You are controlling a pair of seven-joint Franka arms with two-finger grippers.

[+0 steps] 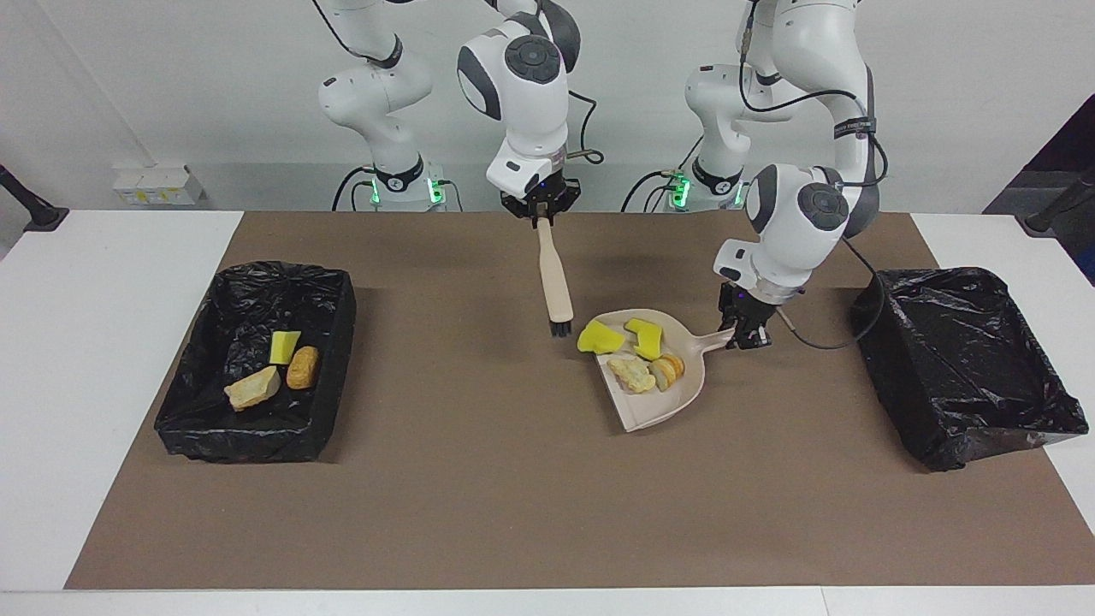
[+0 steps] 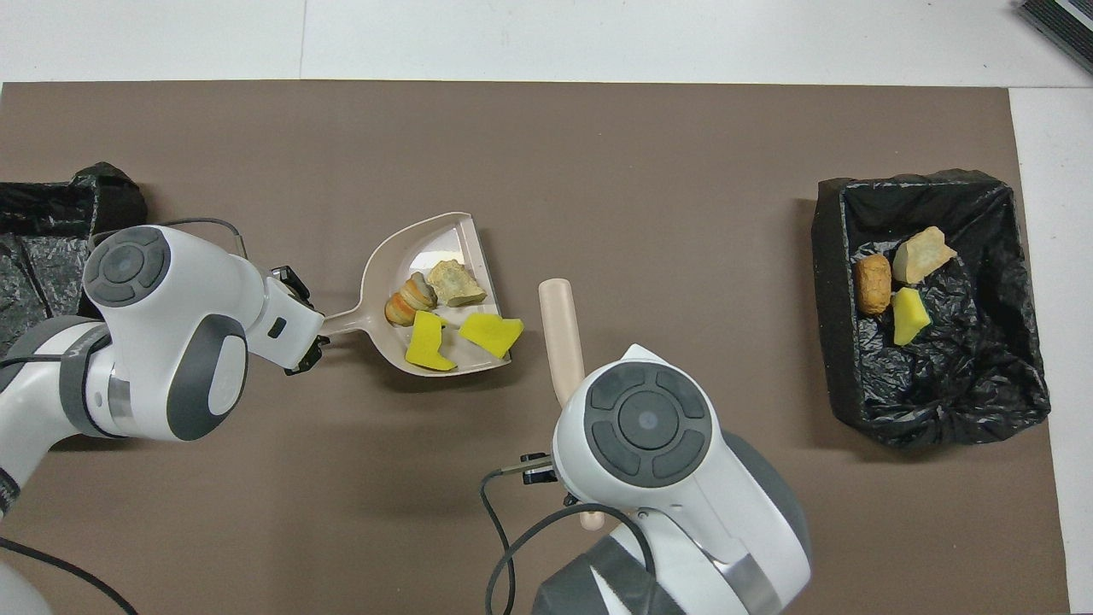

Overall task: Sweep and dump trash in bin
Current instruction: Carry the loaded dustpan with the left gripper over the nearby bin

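My left gripper (image 1: 746,335) is shut on the handle of the beige dustpan (image 1: 652,412), mid-table. In the pan lie several pieces of trash: two yellow chunks (image 1: 600,338), one overhanging its open lip, a pale lump (image 1: 631,374) and a brown bread piece (image 1: 668,369). From overhead the dustpan (image 2: 427,249) shows the same trash (image 2: 424,343). My right gripper (image 1: 541,221) is shut on the brush (image 1: 553,287), which hangs bristles down beside the pan's open edge, clear of it. From overhead the brush (image 2: 559,337) shows but the right gripper is hidden under its wrist.
A black-lined bin (image 1: 338,295) at the right arm's end holds three scraps (image 1: 284,346). A second black-lined bin (image 1: 890,338) stands at the left arm's end, close to the left arm. Brown mat covers the table between them.
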